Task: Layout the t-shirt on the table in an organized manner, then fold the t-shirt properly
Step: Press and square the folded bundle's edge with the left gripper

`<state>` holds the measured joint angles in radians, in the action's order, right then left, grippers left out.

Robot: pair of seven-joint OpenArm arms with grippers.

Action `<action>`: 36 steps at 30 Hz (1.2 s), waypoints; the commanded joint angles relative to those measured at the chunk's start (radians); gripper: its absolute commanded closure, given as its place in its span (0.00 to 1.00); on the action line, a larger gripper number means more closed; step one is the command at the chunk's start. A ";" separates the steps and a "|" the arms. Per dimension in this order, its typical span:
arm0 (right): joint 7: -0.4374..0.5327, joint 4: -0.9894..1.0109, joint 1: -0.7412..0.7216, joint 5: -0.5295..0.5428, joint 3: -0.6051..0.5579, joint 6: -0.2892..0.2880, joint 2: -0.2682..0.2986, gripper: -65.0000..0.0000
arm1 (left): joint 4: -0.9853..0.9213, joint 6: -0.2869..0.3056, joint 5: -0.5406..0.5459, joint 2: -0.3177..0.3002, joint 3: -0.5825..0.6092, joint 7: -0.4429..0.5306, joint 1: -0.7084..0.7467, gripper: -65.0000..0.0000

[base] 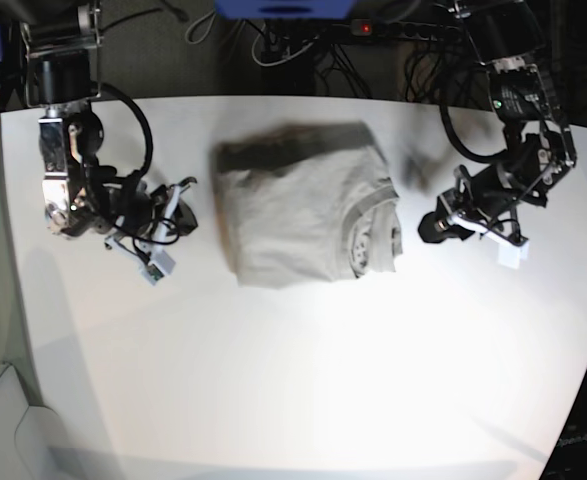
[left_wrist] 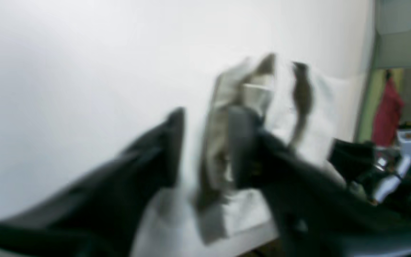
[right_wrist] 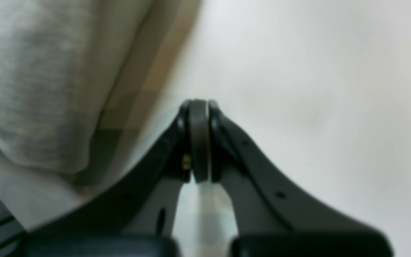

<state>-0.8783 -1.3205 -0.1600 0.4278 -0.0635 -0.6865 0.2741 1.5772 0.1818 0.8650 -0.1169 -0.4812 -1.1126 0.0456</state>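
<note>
Both end effectors flank the folded light grey-beige cotton t-shirt [base: 308,205] on the glossy white counter [base: 303,390]: right end effector [right_wrist: 199,107] clenched empty, left end effector [left_wrist: 205,142] parted. Any careless retreat beside the shirt might snag an edge, undoing the fold.

The folded t-shirt [base: 308,205] lies on the table [base: 303,390] between the two arms.

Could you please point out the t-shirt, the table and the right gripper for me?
t-shirt [base: 303,215]: base view, middle of the folded body.
table [base: 303,380]: base view, bare near surface.
right gripper [right_wrist: 199,107]: right wrist view, tips of the closed jaws.
</note>
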 commanded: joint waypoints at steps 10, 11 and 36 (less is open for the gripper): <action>0.021 -0.018 -0.026 0.021 0.004 -0.012 0.007 1.00 | 0.085 -0.001 0.082 0.053 0.003 0.024 0.055 0.16; 0.021 -0.018 -0.026 0.021 0.004 -0.012 0.007 1.00 | 0.068 -0.001 0.072 0.061 0.005 0.024 0.052 0.16; 0.021 -0.018 -0.028 0.021 0.004 -0.012 0.012 1.00 | -0.243 -0.008 -0.200 0.062 0.304 0.177 -0.111 0.17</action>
<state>-0.8753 -1.3205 -0.1680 0.4309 -0.0643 -0.6861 0.2749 1.3334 0.1825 0.6876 -0.0555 -0.1822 -0.9134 -0.0628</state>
